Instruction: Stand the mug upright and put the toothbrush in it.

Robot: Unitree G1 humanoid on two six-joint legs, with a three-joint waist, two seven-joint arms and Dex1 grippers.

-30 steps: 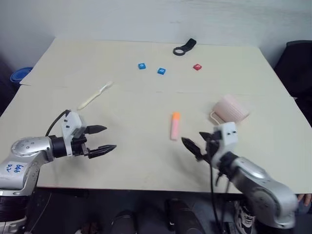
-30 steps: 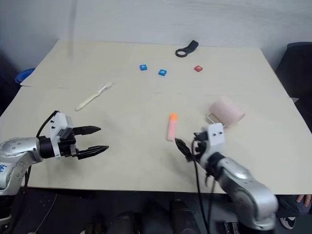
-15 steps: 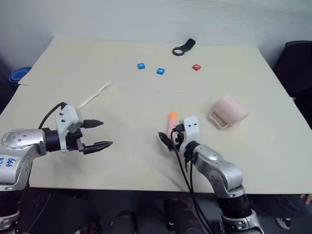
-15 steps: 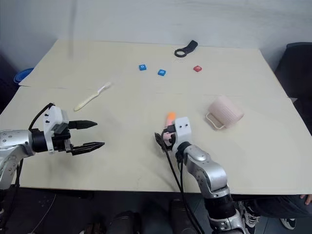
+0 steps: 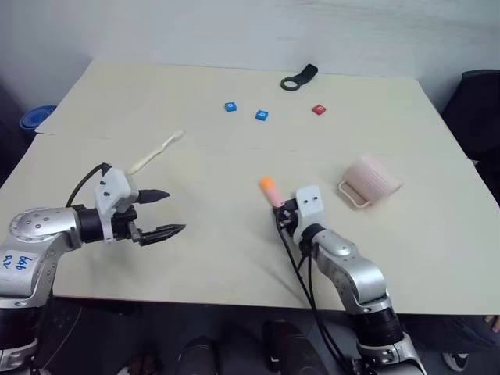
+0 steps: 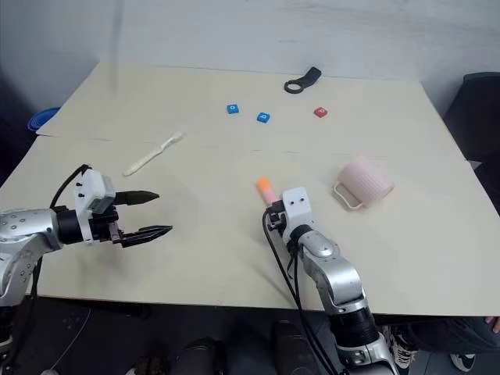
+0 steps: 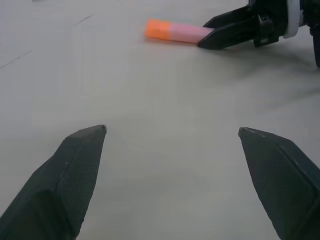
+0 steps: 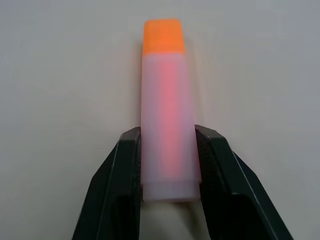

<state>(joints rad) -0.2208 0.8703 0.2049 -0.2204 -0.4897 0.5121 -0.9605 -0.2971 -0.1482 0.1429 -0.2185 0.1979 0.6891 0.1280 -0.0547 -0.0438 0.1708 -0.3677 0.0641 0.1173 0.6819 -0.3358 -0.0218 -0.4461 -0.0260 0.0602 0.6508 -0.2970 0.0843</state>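
1. Mug [image 5: 372, 179], head views: pale pink, ribbed, lying on its side on the bench [image 5: 234, 234], robot's right half, loop handle [image 5: 351, 194] twd the near edge. Rigid by the look, prob ceramic or hard plastic, so chip risk if dropped or knocked. Ribs shd give some bite, but the round body can roll. Best hold, I'd judge: pinch the rim wall or the handle, then tip upright.
2. Toothbrush [image 5: 155, 152], same views: long, slim, cream-white, lying flat on robot's left half, bristle head at the far end, well apart from the mug. Looks light and stiff, smooth handle, so may skid or pivot. Take it mid-handle, across the narrow width.
3. Left pincer [image 6: 145, 213], head views: arm comes in from the near left edge, fingers spread wide, nothing betw them, pointing inward across the bench, sitting near side of the toothbrush and not touching it.
4. Right pincer [image 5: 282, 216], head views: forearm reaches fwd from the near edge, tips at the near end of the pink stick [image 5: 273, 192] w/ orange tip, which is not a task item. Mug is apart to its right.
5. Left wrist view: both own fingers [image 7: 70, 180] far apart over bare bench; beyond, the other pincer's black tips meet the pink stick's end.
6. Right wrist view: jaws closed on the stick's lower end, one finger [image 8: 129, 175] pressed to each side, orange cap pointing away. Grip looks firm, tho on the wrong thing for this task.
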